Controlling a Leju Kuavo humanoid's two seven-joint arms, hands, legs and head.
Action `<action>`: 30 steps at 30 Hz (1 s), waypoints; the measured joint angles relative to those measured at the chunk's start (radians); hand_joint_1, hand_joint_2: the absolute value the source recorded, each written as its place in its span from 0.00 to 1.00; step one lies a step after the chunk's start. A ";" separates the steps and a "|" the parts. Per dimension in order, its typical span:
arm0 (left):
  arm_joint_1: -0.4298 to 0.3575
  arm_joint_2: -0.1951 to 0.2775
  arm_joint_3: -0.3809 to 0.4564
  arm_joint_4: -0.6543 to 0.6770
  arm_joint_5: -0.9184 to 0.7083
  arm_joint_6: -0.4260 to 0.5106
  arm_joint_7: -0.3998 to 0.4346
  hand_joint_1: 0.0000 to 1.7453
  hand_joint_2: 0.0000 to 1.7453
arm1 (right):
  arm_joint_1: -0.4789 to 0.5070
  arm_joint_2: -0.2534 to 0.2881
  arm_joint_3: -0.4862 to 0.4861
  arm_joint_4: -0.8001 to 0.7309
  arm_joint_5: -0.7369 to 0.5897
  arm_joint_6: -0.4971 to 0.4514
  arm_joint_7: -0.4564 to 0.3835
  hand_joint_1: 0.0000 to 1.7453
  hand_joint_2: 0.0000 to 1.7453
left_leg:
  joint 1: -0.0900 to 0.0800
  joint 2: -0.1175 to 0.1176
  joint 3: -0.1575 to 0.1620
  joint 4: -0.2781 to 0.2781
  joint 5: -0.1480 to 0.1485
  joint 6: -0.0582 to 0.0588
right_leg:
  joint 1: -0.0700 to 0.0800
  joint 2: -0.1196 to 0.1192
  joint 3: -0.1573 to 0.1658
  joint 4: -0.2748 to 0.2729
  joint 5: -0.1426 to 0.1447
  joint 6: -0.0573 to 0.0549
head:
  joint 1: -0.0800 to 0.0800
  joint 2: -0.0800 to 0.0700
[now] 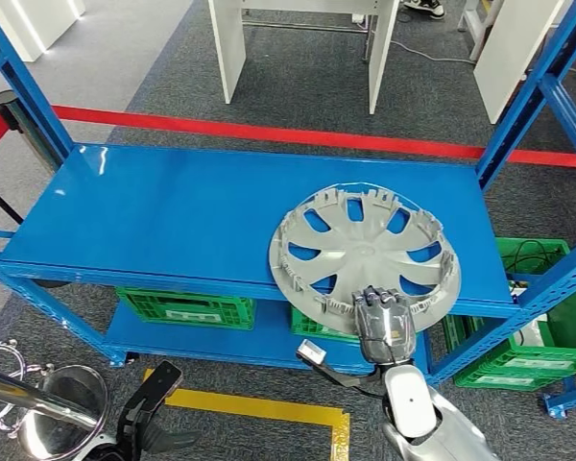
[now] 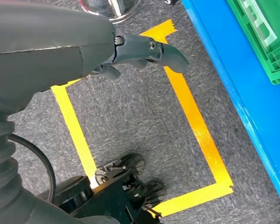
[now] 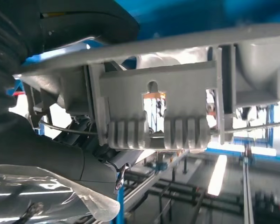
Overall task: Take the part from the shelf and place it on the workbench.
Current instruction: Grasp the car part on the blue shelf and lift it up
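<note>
Right hand (image 1: 384, 324) grips near rim of hubcap (image 1: 365, 252), which overhangs shelf (image 1: 162, 216) front edge at right end. Left hand (image 1: 151, 408) hangs low, fingers apart, holding nothing.

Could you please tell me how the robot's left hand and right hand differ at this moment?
The right hand is raised at the shelf's front edge, gripping the rim of the grey hubcap; the left hand hangs low over the carpet. The right holds the part; the left holds nothing, fingers apart. Both have dark fingers.

Right hand (image 1: 384, 325) gripping, left hand (image 2: 145, 51) hanging
</note>
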 joint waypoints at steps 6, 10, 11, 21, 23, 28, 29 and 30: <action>0.008 -0.003 0.010 0.000 0.002 0.016 -0.037 0.00 1.00 | 0.047 0.000 -0.047 -0.124 -0.012 -0.077 -0.057 1.00 1.00 | 0.000 0.000 -0.001 0.000 0.000 0.000 | 0.000 0.000 -0.001 0.000 0.000 0.000 | 0.000 0.000; 0.009 -0.005 0.013 0.001 0.003 0.021 -0.063 0.00 1.00 | 0.061 0.000 -0.073 -0.218 -0.026 -0.107 -0.095 1.00 1.00 | 0.000 0.000 -0.001 0.000 0.000 0.000 | 0.000 0.000 -0.001 0.000 0.000 0.000 | 0.000 0.000; 0.009 -0.005 0.014 0.002 0.003 0.022 -0.070 0.00 1.00 | 0.063 0.000 -0.078 -0.237 -0.028 -0.113 -0.103 1.00 1.00 | 0.000 0.000 -0.001 0.000 0.000 0.000 | 0.000 0.000 -0.001 0.000 0.000 0.000 | 0.000 0.000; 0.009 -0.012 0.022 0.006 0.014 0.023 -0.129 0.00 1.00 | 0.077 0.000 -0.093 -0.354 -0.027 -0.142 -0.171 1.00 1.00 | 0.000 0.000 -0.001 0.000 0.000 0.000 | 0.000 0.000 -0.001 0.000 0.000 0.000 | 0.000 0.000; 0.009 -0.013 0.022 0.008 0.005 0.024 -0.154 0.00 0.50 | 0.084 0.000 -0.096 -0.375 -0.019 -0.142 -0.202 1.00 1.00 | 0.000 0.000 -0.001 0.000 0.000 0.000 | 0.000 0.000 -0.001 0.000 0.000 0.000 | 0.000 0.000; 0.008 -0.013 0.022 0.013 0.016 -0.003 -0.192 0.00 0.00 | 0.094 0.000 -0.099 -0.415 -0.011 -0.142 -0.267 1.00 1.00 | 0.000 0.000 -0.001 0.000 0.000 0.000 | 0.000 0.000 -0.001 0.000 0.000 0.000 | 0.000 0.000; 0.008 -0.014 0.022 0.015 0.021 -0.006 -0.194 0.00 0.00 | 0.096 0.000 -0.098 -0.420 -0.009 -0.142 -0.275 1.00 1.00 | 0.000 0.000 -0.001 0.000 0.000 0.000 | 0.000 0.000 -0.001 0.000 0.000 0.000 | 0.000 0.000; 0.009 -0.014 0.023 0.016 0.022 -0.007 -0.197 0.00 0.00 | 0.097 0.000 -0.098 -0.425 -0.007 -0.142 -0.281 1.00 1.00 | 0.000 0.000 -0.001 0.000 0.000 0.000 | 0.000 0.000 -0.001 0.000 0.000 0.000 | 0.000 0.000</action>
